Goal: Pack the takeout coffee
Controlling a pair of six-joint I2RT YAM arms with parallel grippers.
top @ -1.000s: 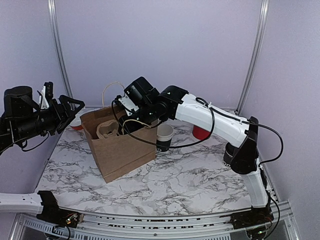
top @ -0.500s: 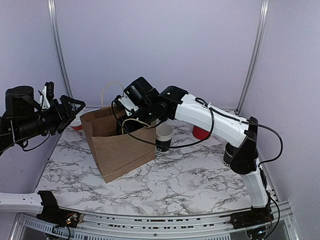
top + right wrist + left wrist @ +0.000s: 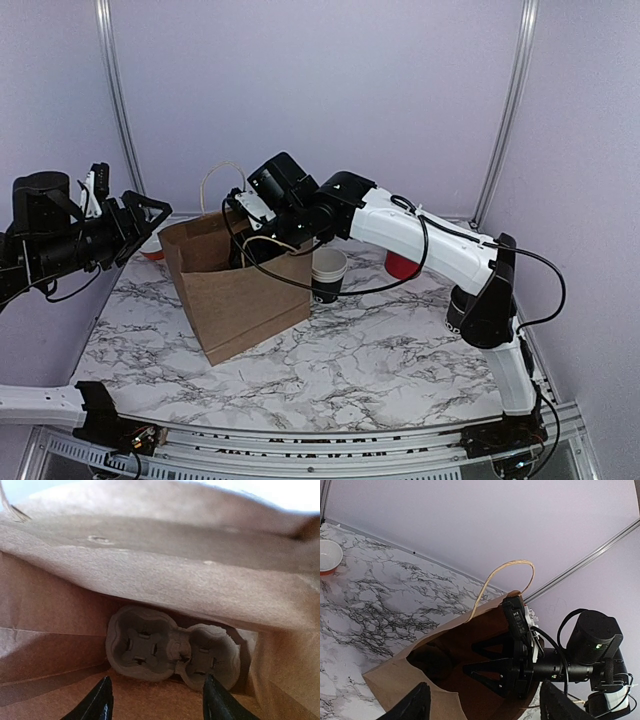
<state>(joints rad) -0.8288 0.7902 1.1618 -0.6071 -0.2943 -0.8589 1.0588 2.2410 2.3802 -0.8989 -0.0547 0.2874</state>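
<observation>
A black takeout cup [image 3: 327,277] with a pale rim stands on the marble table [image 3: 380,350], just right of an open brown paper bag [image 3: 240,300]. My right gripper [image 3: 250,245] reaches down into the bag's mouth and is open, its fingertips [image 3: 101,700] apart and holding nothing. Below them a grey pulp two-cup carrier [image 3: 170,652] lies on the bag's floor. My left gripper [image 3: 140,215] hovers open in the air left of the bag. In its own view the left gripper [image 3: 482,707] looks down into the bag [image 3: 400,690] at the right gripper [image 3: 490,667].
A red cup [image 3: 402,265] stands behind the right arm, at the back right. An orange-and-white bowl [image 3: 329,556] sits at the back left near the wall. The bag's string handle [image 3: 505,575] arches above its far rim.
The pulp carrier was at the bag's mouth in my right gripper a second ago. It now lies on the bag's floor, and the right gripper has opened. The left arm has barely moved.
</observation>
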